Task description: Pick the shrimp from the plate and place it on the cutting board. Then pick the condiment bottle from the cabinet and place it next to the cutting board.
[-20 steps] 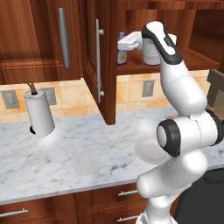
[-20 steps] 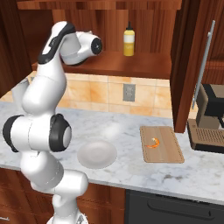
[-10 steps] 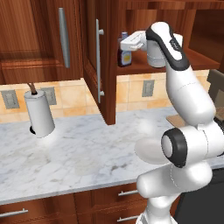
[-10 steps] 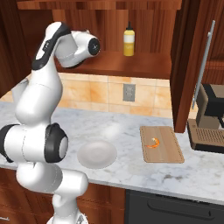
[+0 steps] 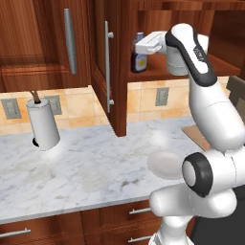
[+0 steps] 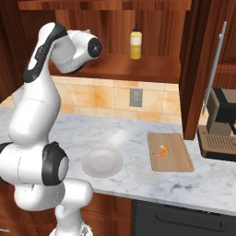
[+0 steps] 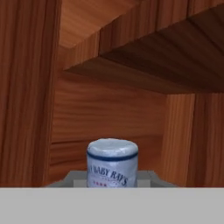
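Dark wood cabinet (image 5: pixel 119 72), door open; in the left base view the gripper (image 5: pixel 139 48) reaches onto the shelf at the condiment bottle (image 5: pixel 139 58), touching or nearly so. Jaws narrow; whether they grip it, I can't tell. Judgement: confirm a firm hold at the neck, then lift clear before backing out.

Right base view adds what the left lacks: shrimp (image 6: pixel 161 150) already on the cutting board (image 6: pixel 170 151), plate (image 6: pixel 102 162) just beside, yellow squeeze bottle (image 6: pixel 135 42) further along the shelf.

Hand view: bottle cap and label dead centre between the fingertips, inside the cabinet.
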### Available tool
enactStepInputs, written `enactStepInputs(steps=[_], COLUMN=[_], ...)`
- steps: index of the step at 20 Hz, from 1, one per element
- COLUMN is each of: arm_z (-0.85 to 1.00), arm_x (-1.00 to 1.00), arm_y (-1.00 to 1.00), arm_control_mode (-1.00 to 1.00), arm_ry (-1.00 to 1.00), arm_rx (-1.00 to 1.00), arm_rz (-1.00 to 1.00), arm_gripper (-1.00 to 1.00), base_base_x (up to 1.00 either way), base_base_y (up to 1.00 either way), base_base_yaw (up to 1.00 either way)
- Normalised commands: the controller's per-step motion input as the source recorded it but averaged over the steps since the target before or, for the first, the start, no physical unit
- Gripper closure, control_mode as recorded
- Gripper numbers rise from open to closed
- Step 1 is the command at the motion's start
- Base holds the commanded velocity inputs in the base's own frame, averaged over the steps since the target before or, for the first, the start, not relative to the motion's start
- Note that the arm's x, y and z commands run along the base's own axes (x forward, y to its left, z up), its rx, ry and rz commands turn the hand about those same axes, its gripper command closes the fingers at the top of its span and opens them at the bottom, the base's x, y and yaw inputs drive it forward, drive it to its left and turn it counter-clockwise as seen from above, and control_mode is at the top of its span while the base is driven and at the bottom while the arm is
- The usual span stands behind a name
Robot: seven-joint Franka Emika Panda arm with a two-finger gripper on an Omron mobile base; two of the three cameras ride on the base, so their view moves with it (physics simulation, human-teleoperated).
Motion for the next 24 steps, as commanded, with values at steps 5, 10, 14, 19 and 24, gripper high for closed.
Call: enactStepInputs(steps=[5,10,14,19,24], arm_z=[0.1,0.02,0.0,0.0,0.0], arm_x=[-0.47,-0.51,-0.53,-0.5,-0.51], arm_y=[0.0,0.0,-0.03,-0.13,-0.23], arm_control_mode=[-1.0,-1.0,-1.0,-1.0,-1.0], arm_ry=[0.0,0.0,0.0,0.0,0.0], arm_rx=[0.0,0.0,0.0,-0.01,0.0], arm_rz=[0.0,0.0,0.0,0.0,0.0], arm_gripper=[1.0,1.0,1.0,1.0,1.0], base_base_x=[0.0,0.0,0.0,0.0,0.0], base_base_y=[0.0,0.0,0.0,0.0,0.0], base_base_yaw=[0.0,0.0,0.0,0.0,0.0])
